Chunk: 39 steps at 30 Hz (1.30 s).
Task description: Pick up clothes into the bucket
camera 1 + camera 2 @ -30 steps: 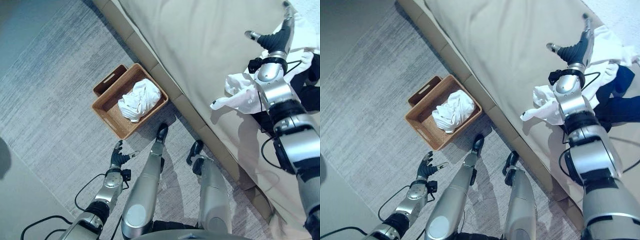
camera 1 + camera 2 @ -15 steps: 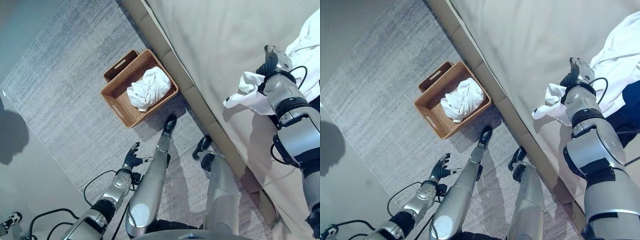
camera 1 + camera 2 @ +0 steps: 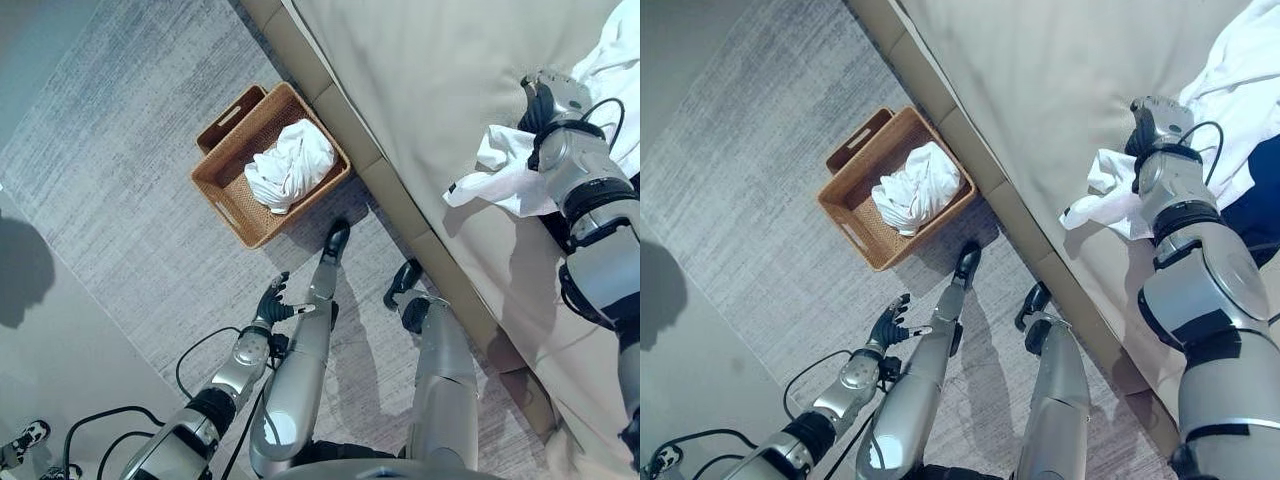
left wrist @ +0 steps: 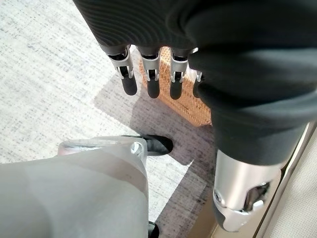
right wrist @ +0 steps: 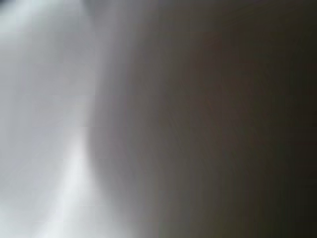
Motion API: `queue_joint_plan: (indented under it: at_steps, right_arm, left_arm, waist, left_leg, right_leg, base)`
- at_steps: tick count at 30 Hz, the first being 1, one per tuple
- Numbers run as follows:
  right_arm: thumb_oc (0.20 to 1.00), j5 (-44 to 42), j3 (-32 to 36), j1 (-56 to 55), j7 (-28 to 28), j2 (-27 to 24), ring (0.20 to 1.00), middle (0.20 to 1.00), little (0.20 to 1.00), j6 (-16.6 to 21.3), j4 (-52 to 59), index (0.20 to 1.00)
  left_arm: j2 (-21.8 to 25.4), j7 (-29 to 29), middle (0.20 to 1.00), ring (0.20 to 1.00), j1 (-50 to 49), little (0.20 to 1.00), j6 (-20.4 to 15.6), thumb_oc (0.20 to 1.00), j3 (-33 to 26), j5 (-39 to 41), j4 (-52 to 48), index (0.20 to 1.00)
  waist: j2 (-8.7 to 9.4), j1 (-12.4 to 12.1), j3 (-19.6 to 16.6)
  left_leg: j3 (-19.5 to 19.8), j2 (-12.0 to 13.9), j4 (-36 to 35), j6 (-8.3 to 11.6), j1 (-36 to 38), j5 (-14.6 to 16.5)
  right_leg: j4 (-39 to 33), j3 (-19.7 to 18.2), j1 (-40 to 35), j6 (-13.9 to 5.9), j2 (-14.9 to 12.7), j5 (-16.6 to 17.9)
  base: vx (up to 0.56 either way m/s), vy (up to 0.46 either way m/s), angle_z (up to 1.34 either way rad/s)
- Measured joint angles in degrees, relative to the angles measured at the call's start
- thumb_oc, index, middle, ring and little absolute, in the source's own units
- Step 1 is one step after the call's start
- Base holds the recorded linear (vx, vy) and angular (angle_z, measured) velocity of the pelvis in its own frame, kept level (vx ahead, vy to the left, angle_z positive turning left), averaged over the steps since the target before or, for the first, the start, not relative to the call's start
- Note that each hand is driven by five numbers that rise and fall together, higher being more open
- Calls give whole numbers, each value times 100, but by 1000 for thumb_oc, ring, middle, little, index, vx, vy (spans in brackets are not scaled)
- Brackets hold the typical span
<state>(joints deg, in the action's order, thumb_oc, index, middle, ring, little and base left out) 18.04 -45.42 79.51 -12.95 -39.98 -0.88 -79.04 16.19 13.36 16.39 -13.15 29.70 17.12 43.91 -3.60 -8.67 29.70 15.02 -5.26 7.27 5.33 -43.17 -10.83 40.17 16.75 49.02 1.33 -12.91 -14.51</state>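
A brown woven basket (image 3: 228,188) stands on the grey rug by the bed's edge, with a crumpled white cloth (image 3: 290,165) inside it. On the bed lies a white garment (image 3: 497,178), partly over a dark blue garment (image 3: 1255,200). My right hand (image 3: 545,98) sits on the white garment's upper edge, fingers mostly open and pointing down. White cloth pressed close covers the right wrist view. My left hand (image 3: 272,302) hangs low over the rug, well short of the basket, fingers (image 4: 151,82) straight and holding nothing. The basket's corner (image 4: 198,106) shows past them.
The beige bed (image 3: 420,70) runs diagonally across the upper right, its padded edge (image 3: 380,185) right beside the basket. More white clothing (image 3: 1250,60) lies at the far right of the bed. Grey rug (image 3: 120,200) surrounds the basket on the other sides.
The camera has shifted. My right hand went from spread fingers above the bed to fingers still mostly open, pointing down at the white garment. The left hand stays low and open.
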Motion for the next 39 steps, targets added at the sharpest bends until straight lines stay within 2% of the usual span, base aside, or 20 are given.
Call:
queue_joint_plan:
  at_steps: [2, 5, 6, 7, 8, 10, 11, 14, 17, 20, 25, 29, 32, 33, 39]
  right_arm:
    - [1000, -27, 7, -6, -75, -36, 1000, 1000, 1000, -51, 200, 1000]
    - [1000, -211, 472, -417, -741, -339, 1000, 1000, 1000, -14, 1230, 1000]
    - [1000, -414, 1049, -871, -1293, -555, 1000, 1000, 1000, 156, 2063, 1000]
    - [1000, -496, 1387, -1062, -1498, -597, 1000, 1000, 1000, 212, 2365, 1000]
    - [1000, -743, 1775, -1225, -1959, -571, 1000, 1000, 1000, 351, 2547, 1000]
    - [1000, -1125, 2272, -1348, -2397, -550, 1000, 1000, 1000, 447, 2609, 1000]
    - [1000, -1251, 2301, -1356, -2508, -595, 1000, 1000, 1000, 459, 2639, 1000]
    - [1000, -1651, 2956, -1445, -2950, -649, 1000, 1000, 1000, 714, 3017, 1000]
    - [1000, -1771, 2972, -1453, -3105, -797, 1000, 1000, 1000, 730, 2948, 1000]
    - [1000, -1629, 2971, -1529, -3272, -848, 1000, 1000, 1000, 719, 3021, 1000]
    - [1000, -1417, 2556, -1586, -3070, -888, 1000, 1000, 1000, 629, 2419, 1000]
    - [1000, -1429, 1607, -1156, -2172, -682, 1000, 1000, 1000, 484, 958, 1000]
    - [1000, -1389, 1287, -855, -1823, -617, 1000, 1000, 1000, 432, 613, 1000]
    - [1000, -1352, 1124, -760, -1662, -545, 1000, 1000, 1000, 388, 466, 1000]
    - [1000, -1123, 706, -695, -972, -261, 1000, 1000, 1000, 289, 166, 1000]
  left_arm:
    - [-32, 33, 1000, 1000, 45, 1000, 0, 1000, 1, 0, 14, 1000]
    - [-33, 172, 1000, 1000, 83, 1000, -12, 1000, 1, -12, -28, 1000]
    - [1, 291, 1000, 1000, 61, 1000, -99, 1000, -2, -35, -125, 1000]
    - [15, 337, 1000, 1000, 70, 1000, -146, 1000, -4, -64, -129, 1000]
    - [62, 443, 1000, 1000, 82, 1000, -202, 1000, -24, -64, -121, 1000]
    - [87, 538, 1000, 1000, 83, 1000, -255, 1000, -71, -63, -90, 1000]
    - [94, 573, 1000, 1000, 97, 1000, -263, 1000, -106, -63, -62, 1000]
    - [113, 630, 1000, 1000, 120, 1000, -292, 1000, -161, -62, -136, 1000]
    - [117, 655, 1000, 1000, 116, 1000, -296, 1000, -167, -62, -122, 1000]
    - [113, 708, 1000, 1000, 117, 1000, -295, 1000, -170, -63, -104, 1000]
    - [104, 717, 1000, 1000, 118, 1000, -299, 1000, -165, -62, -93, 1000]
    - [75, 702, 1000, 1000, 134, 1000, -337, 1000, -142, -56, 22, 1000]
    - [69, 693, 1000, 1000, 144, 1000, -343, 1000, -115, -49, 43, 1000]
    - [45, 687, 1000, 1000, 151, 1000, -343, 1000, -117, -44, 87, 1000]
    - [58, 530, 1000, 1000, 163, 1000, -318, 1000, 46, -2, 217, 1000]
  waist:
    - [4, 101, -3]
    - [7, 206, -5]
    - [7, 181, -5]
    - [7, 186, -5]
    - [7, 261, -5]
    - [7, 327, -5]
    - [6, 333, -6]
    - [6, 351, -5]
    - [6, 347, -5]
    - [8, 451, -4]
    - [17, 472, 1]
    - [32, 473, 9]
    - [33, 510, 9]
    - [47, 536, 4]
    - [198, 492, -61]
  left_leg:
    - [-9, -1, 37, 21, -55, -15]
    - [-46, 6, 46, 19, -87, -17]
    - [-87, -2, 49, 4, -93, -32]
    - [-93, -6, 72, -19, -107, -47]
    - [-109, -3, 90, -10, -95, -29]
    - [-117, -5, 119, -23, -53, -10]
    - [-136, -14, 126, -29, -51, -23]
    - [-240, -7, 134, -31, -84, -16]
    - [-250, -4, 134, -39, -101, -12]
    - [-260, -3, 132, -56, -148, -3]
    - [-330, 5, 130, -57, -150, -20]
    - [-384, 57, 130, -63, -149, -24]
    - [-393, 69, 131, -76, -148, -35]
    - [-404, 90, 130, -127, -102, 51]
    - [-387, 125, 105, -120, 40, 18]
  right_leg:
    - [-25, 0, 29, 4, 5, 9]
    - [-105, -22, 39, -22, 25, 60]
    - [-135, -62, 44, -41, 37, 97]
    - [-134, -68, 54, -39, 37, 128]
    - [-187, -92, 5, -73, 53, 131]
    - [-223, -113, -52, -124, 59, 165]
    - [-243, -127, -54, -123, 59, 207]
    - [-309, -218, 1, -132, 69, 219]
    - [-347, -232, 8, -150, 78, 246]
    - [-381, -237, 42, -163, 90, 273]
    - [-464, -291, 37, -198, 110, 343]
    - [-610, -352, 0, -225, 193, 472]
    - [-641, -361, -7, -236, 210, 514]
    - [-638, -369, -57, -268, 229, 483]
    - [-641, -357, -182, -256, 261, 483]
  base:
    - [4, 45, -1]
    - [0, 40, -7]
    - [-11, 40, -13]
    - [-16, 53, -14]
    - [-10, 43, -9]
    - [-80, 97, -9]
    - [-78, 128, -13]
    - [-7, 53, -11]
    - [-5, 29, -2]
    - [-4, 11, 0]
    - [-11, 24, -7]
    - [-2, 0, -13]
    - [46, -12, -6]
    - [69, -38, 0]
    - [-10, 2, 0]
